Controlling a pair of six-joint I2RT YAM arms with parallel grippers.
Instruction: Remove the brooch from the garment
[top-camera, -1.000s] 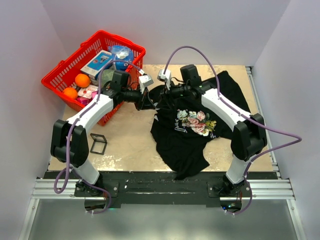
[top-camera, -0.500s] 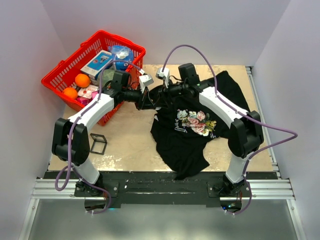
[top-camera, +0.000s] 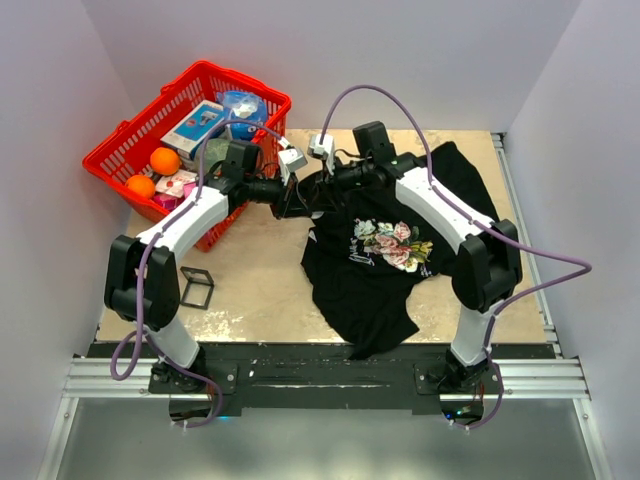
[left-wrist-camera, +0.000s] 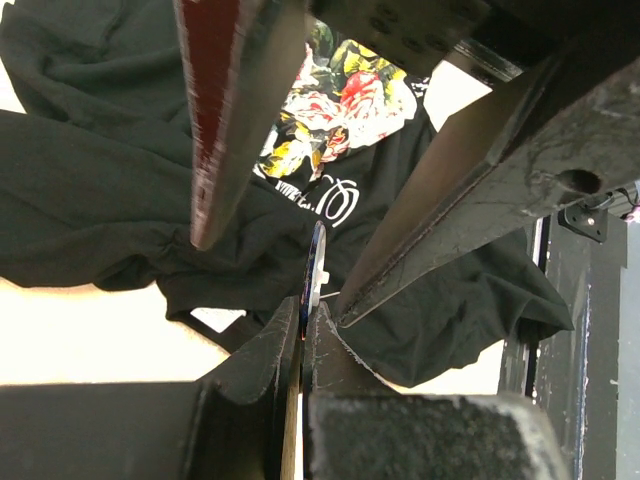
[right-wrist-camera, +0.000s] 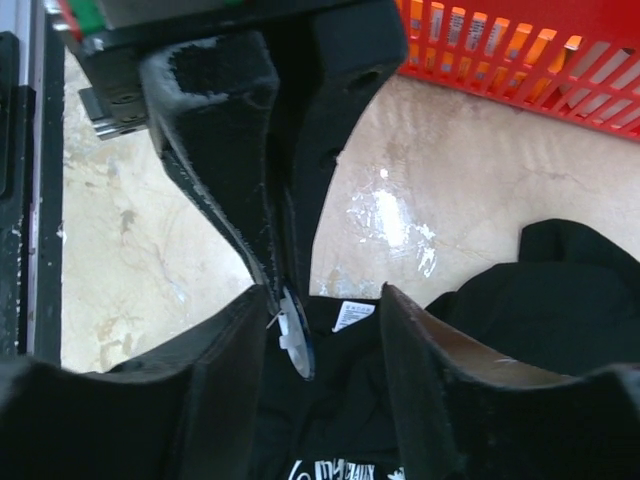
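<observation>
The black T-shirt garment (top-camera: 380, 270) with its floral print lies crumpled right of the table's centre. My left gripper (top-camera: 298, 196) is at its collar, shut on the small round blue brooch (left-wrist-camera: 317, 262), seen edge-on between its fingertips (left-wrist-camera: 305, 312). My right gripper (top-camera: 318, 188) faces it, open, with its jaws on either side of the brooch (right-wrist-camera: 298, 340) and not touching it. The brooch's white clasp and pin wire show, just above the collar with its white label (right-wrist-camera: 350, 315). I cannot tell whether the pin is still in the cloth.
A red basket (top-camera: 120, 150) at the back left holds oranges (top-camera: 165, 160), boxes and a blue-and-white round container (top-camera: 240, 105); its wall shows in the right wrist view (right-wrist-camera: 520, 50). A black square frame (top-camera: 196, 288) lies near the left arm.
My right gripper has moved a little left and back, closer around the brooch. My left gripper has stayed nearly still, shut on the brooch.
</observation>
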